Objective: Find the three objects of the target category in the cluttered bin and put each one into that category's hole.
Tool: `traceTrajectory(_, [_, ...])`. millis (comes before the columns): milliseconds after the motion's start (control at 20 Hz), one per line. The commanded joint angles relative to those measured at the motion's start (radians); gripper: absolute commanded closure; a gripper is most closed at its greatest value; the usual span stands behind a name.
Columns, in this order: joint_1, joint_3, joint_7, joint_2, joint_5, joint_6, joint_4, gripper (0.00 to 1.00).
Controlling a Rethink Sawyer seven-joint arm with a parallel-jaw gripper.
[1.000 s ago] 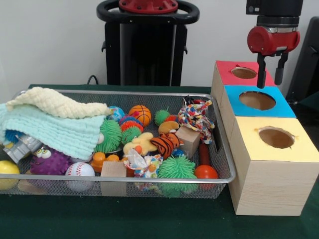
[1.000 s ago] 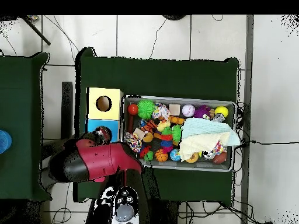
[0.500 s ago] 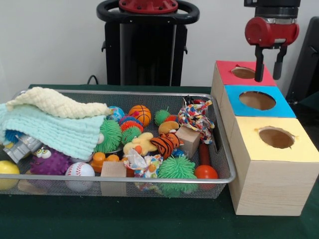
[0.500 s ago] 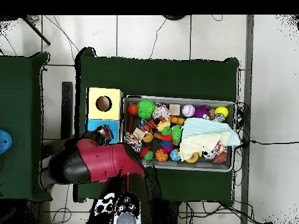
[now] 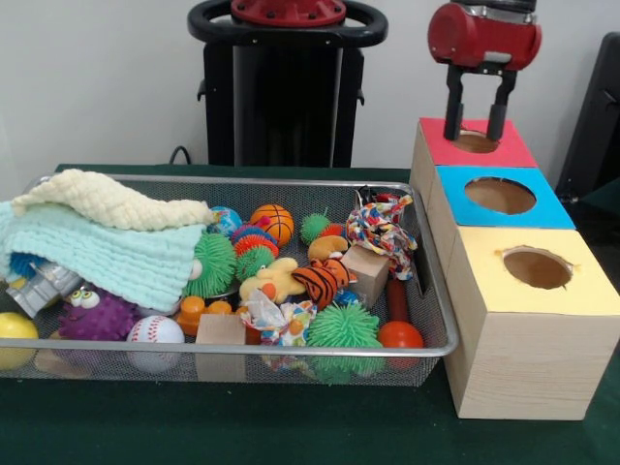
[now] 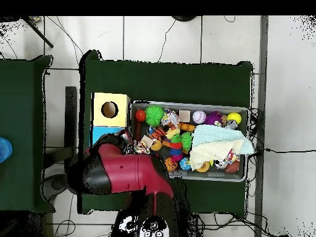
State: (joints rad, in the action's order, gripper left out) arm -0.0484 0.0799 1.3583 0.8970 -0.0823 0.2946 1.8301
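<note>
Wire mesh forms the bin point(image 5: 441, 320) that fills the left and middle of the front view, on a dark green tablecloth point(image 5: 291, 431). At its left end a pale yellow knitted cloth point(image 5: 107, 201) lies on a mint green cloth point(image 5: 107, 254), with a purple furry toy point(image 5: 95, 315), a yellow ball point(image 5: 15, 329) and a baseball point(image 5: 155, 334) at the near edge. Further right sit a small basketball point(image 5: 272, 222), a tiger-striped plush point(image 5: 320, 281), a green spiky ball point(image 5: 344, 327), a wooden block point(image 5: 366, 274), a knotted rope toy point(image 5: 381, 228) and a red ball point(image 5: 400, 335). Right of the bin stand three wooden boxes in a row, each with a round hole: yellow-topped box point(image 5: 542, 291) nearest, blue-topped box point(image 5: 504, 199) in the middle, red-topped box point(image 5: 475, 145) farthest. The gripper point(image 5: 475, 131) hangs just over the red box's hole, its two fingers point(image 5: 451, 116) spread apart and holding nothing.
</note>
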Motion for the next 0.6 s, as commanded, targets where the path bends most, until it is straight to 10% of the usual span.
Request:
traceTrajectory(50, [0.011,0.112,0.281,-0.002,0.039,0.049,0.040,0.00])
traceTrajectory(600, [0.049,0.188,0.290,-0.010,0.064,0.009,0.077,0.00])
